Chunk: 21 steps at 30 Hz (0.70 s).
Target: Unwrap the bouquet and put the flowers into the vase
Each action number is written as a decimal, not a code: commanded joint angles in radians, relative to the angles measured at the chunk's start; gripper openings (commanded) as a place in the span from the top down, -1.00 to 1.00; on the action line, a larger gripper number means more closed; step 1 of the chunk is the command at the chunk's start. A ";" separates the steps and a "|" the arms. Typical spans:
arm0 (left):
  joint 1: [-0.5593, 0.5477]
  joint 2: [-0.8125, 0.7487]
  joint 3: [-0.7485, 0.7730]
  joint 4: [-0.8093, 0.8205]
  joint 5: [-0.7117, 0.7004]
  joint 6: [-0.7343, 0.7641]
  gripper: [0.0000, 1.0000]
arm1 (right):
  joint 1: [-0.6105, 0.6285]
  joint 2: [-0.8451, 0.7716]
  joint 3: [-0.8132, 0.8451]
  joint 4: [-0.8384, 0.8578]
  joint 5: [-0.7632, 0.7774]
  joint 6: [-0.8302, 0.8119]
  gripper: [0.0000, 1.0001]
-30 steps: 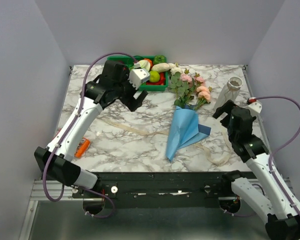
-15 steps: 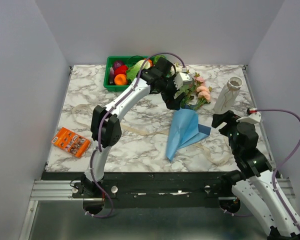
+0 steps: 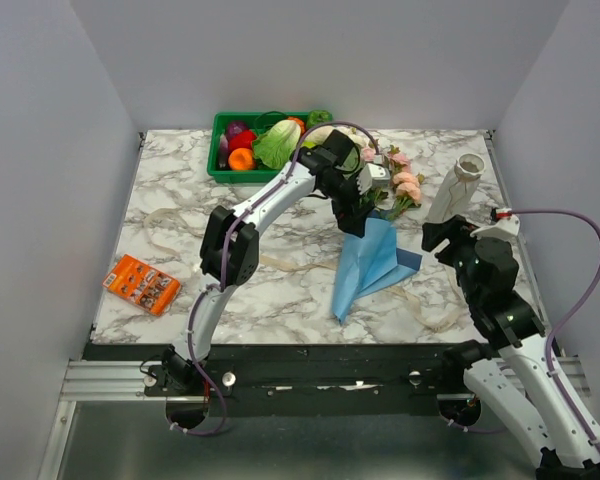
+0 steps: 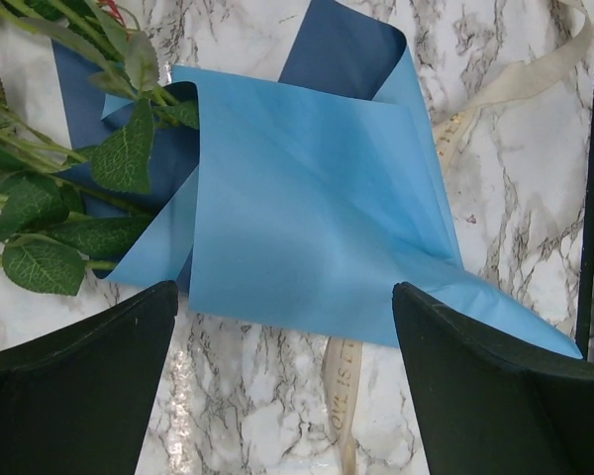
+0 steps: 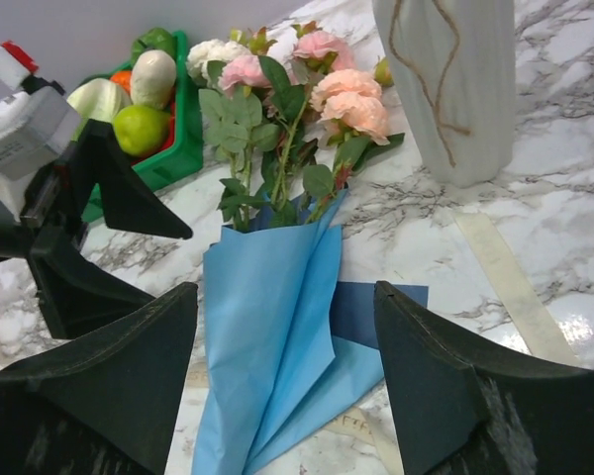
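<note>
One orange packet [image 3: 143, 284] lies far to the left of both tools. One green crate [image 3: 242, 150] of vegetables sits behind the left tool [image 3: 357, 208]. That tool, jaws wide and holding nothing, hovers over the mouth of the single blue paper cone [image 4: 307, 218], hiding the stems there from above. The one bouquet [image 3: 375, 245] lies on the counter [image 3: 270, 292] between the two tools, its blooms too bunched to count. One vase [image 5: 455, 89], its top cut off in the right wrist view, stands just beyond the right tool [image 5: 284, 292], whose jaws stand apart and empty.
</note>
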 commanded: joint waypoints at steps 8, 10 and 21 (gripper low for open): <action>-0.006 0.065 0.010 0.069 0.105 0.009 -0.96 | 0.006 0.028 0.053 0.082 -0.101 -0.025 -0.47; -0.006 0.084 0.017 0.080 0.103 0.006 -0.96 | 0.006 0.027 0.051 0.093 -0.111 -0.025 -0.43; -0.003 0.118 0.026 0.125 0.120 -0.028 -0.78 | 0.006 0.036 0.053 0.130 -0.204 -0.036 -0.29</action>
